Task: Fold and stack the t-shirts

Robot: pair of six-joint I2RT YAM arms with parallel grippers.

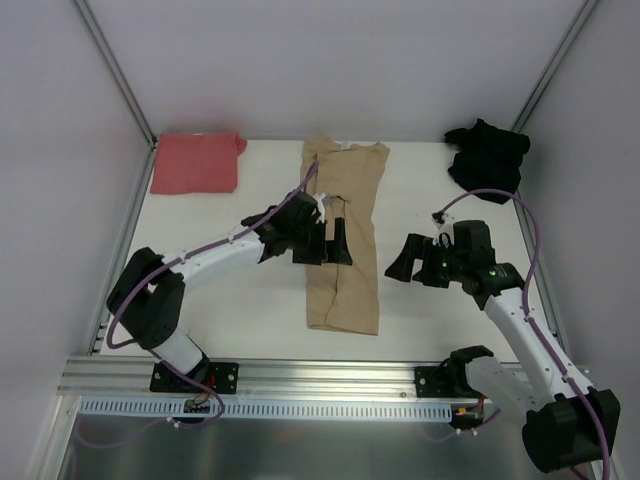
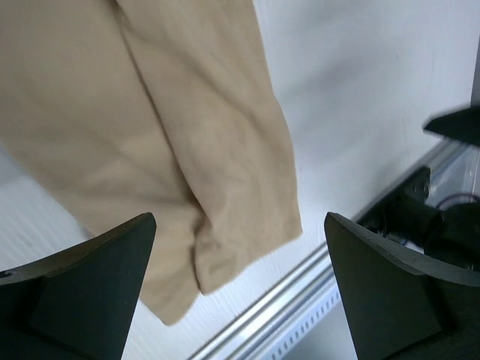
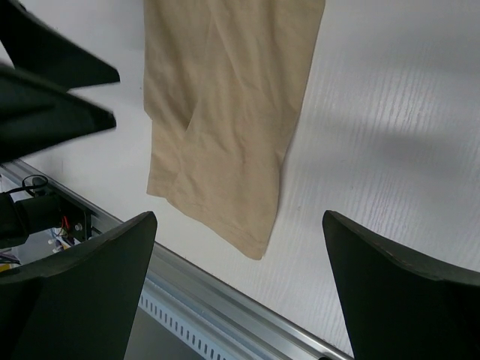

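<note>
Nearest me, the left gripper is hovering wide open over the tan trousers mid-frame, the right gripper gaping beside it, red shirt lying upper left, black shirt upper right.

A white desk with a faintly ribbed surface fills the enclosure floor (the grain shows best in the right wrist view). Along its near edge runs an aluminium rail, and just in front of that lies a white slotted strip. Pale, plain walls stand at the back and on both sides. Two slanting metal posts mark the rear corners.
</note>
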